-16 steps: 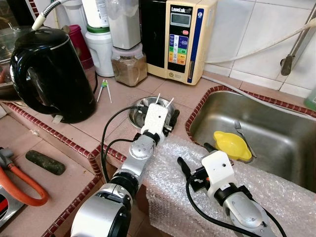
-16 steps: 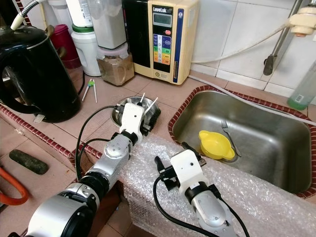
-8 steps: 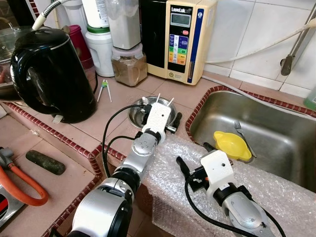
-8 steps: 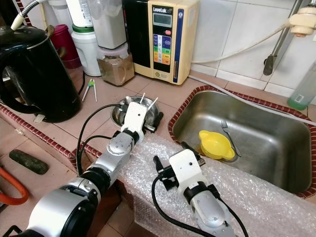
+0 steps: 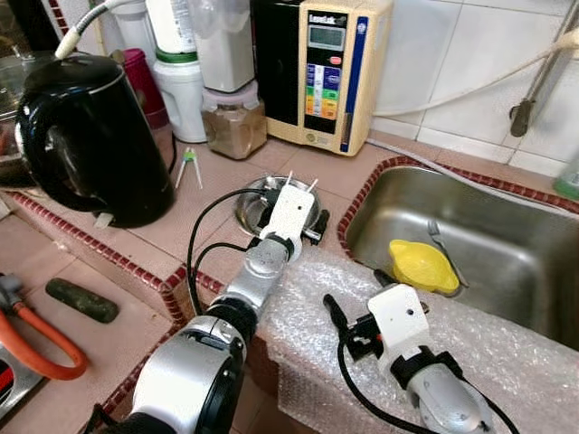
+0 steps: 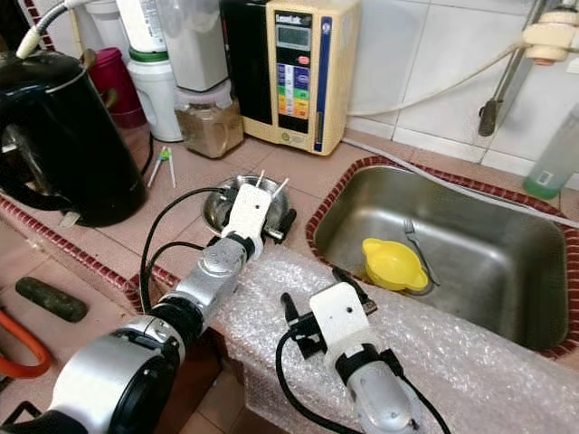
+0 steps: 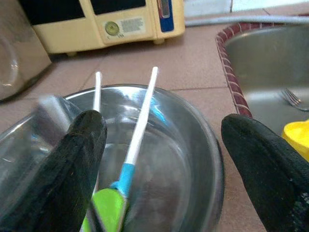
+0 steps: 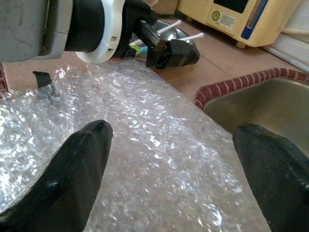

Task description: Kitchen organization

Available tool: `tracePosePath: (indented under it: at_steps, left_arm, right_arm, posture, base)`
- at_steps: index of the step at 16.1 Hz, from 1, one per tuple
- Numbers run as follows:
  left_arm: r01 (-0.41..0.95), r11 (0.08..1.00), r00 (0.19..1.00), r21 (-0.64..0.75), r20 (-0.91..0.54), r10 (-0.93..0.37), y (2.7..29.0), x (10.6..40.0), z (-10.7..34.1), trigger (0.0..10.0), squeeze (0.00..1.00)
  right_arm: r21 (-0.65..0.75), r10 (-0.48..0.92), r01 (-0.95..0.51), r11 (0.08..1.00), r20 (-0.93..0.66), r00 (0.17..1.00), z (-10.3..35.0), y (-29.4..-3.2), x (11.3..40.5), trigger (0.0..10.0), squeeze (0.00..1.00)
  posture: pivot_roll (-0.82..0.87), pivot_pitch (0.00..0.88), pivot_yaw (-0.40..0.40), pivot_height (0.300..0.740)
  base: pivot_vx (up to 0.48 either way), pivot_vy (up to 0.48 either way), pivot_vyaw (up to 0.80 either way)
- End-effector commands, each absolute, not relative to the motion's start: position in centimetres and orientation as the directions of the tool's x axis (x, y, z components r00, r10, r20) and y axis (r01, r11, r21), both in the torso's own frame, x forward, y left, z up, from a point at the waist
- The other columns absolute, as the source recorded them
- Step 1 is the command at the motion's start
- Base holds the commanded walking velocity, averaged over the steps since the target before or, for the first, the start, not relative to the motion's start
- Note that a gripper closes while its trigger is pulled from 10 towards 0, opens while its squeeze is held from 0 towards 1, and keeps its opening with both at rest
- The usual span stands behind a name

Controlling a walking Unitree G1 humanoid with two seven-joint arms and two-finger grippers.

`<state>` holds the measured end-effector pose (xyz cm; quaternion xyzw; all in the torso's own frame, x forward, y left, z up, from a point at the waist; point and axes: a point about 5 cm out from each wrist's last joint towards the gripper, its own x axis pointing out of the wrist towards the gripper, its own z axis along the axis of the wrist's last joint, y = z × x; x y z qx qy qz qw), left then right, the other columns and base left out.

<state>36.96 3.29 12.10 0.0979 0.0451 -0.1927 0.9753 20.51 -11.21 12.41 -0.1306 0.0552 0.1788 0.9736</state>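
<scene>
Steel bowl (image 7: 193, 159), left hand (image 7: 159, 159) closer, open

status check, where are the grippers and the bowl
Left gripper open, straddling the steel bowl; chopsticks inside. Right gripper open, idle above bubble wrap. Nothing blocking.

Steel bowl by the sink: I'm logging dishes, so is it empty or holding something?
Holding something. The steel bowl contains two white sticks with green ends, leaning on its far rim.
</scene>
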Motion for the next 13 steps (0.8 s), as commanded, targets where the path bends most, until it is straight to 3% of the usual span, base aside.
tracePosePath:
  at_steps: [1, 3, 4, 5, 6, 7, 8, 13]
  left_arm:
    - [0.39, 0.902, 0.915, 0.186, -0.183, -0.358, 3.4, 37.0, 11.7, 10.0, 0.0]
    - [0.395, 0.897, 0.909, 0.198, -0.224, -0.351, 3.6, 37.0, 11.4, 10.0, 0.0]
    - [0.407, 0.889, 0.9, 0.209, -0.26, -0.351, 3.7, 37.0, 11.0, 8.9, 0.0]
    - [0.414, 0.883, 0.894, 0.22, -0.28, -0.349, 3.9, 37.0, 10.8, 4.4, 0.0]
    - [0.422, 0.878, 0.889, 0.226, -0.293, -0.352, 3.9, 37.0, 10.7, 3.4, 0.0]
    - [0.431, 0.873, 0.884, 0.23, -0.302, -0.357, 4.0, 36.9, 10.6, 1.5, 0.0]
    - [0.442, 0.867, 0.877, 0.23, -0.314, -0.364, 4.0, 36.9, 10.5, 0.3, 0.0]
    - [0.509, 0.837, 0.836, 0.199, -0.347, -0.426, 3.6, 36.7, 10.4, 0.0, 0.0]
  right_arm:
    - [-0.237, 0.325, -0.351, 0.906, -0.145, 0.935, 12.8, -11.2, 20.2, 10.0, 0.0]
    - [-0.238, 0.321, -0.349, 0.906, -0.147, 0.935, 12.8, -11.2, 20.2, 10.0, 0.0]
    - [-0.239, 0.319, -0.347, 0.907, -0.148, 0.936, 12.8, -11.2, 20.2, 10.0, 0.0]
    - [-0.241, 0.319, -0.347, 0.907, -0.147, 0.936, 12.8, -11.2, 20.2, 10.0, 0.0]
    - [-0.241, 0.319, -0.347, 0.906, -0.147, 0.936, 12.8, -11.1, 20.3, 10.0, 0.0]
    - [-0.242, 0.319, -0.347, 0.906, -0.147, 0.936, 12.8, -11.2, 20.3, 10.0, 0.0]
    - [-0.243, 0.319, -0.346, 0.906, -0.146, 0.937, 12.8, -11.2, 20.4, 10.0, 0.0]
    - [-0.249, 0.314, -0.34, 0.907, -0.14, 0.939, 12.8, -11.2, 20.5, 10.0, 0.0]
  posture:
    - [-0.2, 0.027, 0.073, 0.74]
    - [-0.2, 0.026, 0.076, 0.74]
    - [-0.2, 0.025, 0.078, 0.74]
    - [-0.2, 0.023, 0.08, 0.74]
    - [-0.2, 0.02, 0.082, 0.74]
    - [-0.2, 0.018, 0.083, 0.74]
    - [-0.2, 0.015, 0.084, 0.74]
    - [-0.19, 0.008, 0.088, 0.74]
  base:
    - [0.0, 0.0, 0.0]
    - [0.0, 0.0, 0.0]
    - [0.0, 0.0, 0.0]
    - [0.0, 0.0, 0.0]
    - [0.0, 0.0, 0.0]
    - [0.0, 0.0, 0.0]
    - [0.0, 0.0, 0.0]
    - [0.0, 0.0, 0.0]
